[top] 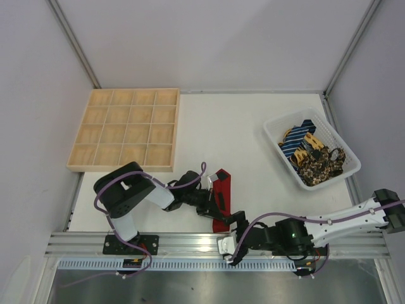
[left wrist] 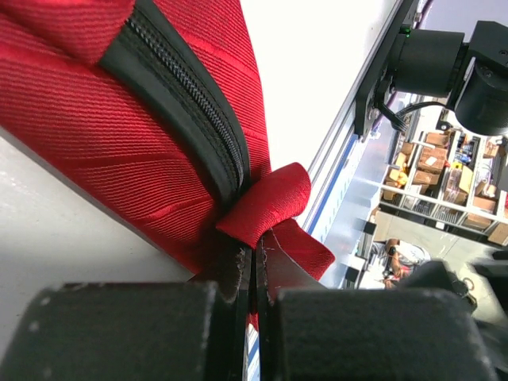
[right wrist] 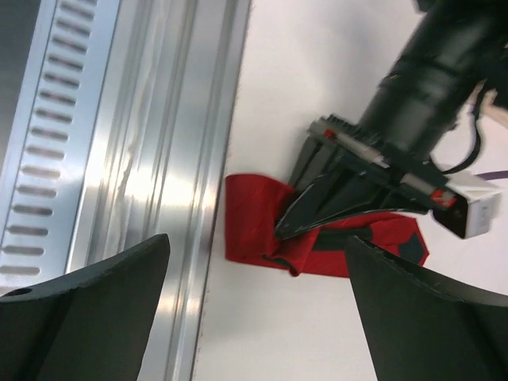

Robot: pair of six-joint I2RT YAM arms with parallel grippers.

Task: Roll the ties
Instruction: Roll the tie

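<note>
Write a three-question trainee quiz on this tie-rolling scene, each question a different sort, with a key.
1. True or false: the left gripper is shut on the red tie.
2. Multiple choice: where are the other ties? A) in the wooden grid tray B) in the white basket C) spread on the table
3. Fill in: the right gripper stands ____, holding nothing, near the table's front edge.

Key: 1 true; 2 B; 3 open
</note>
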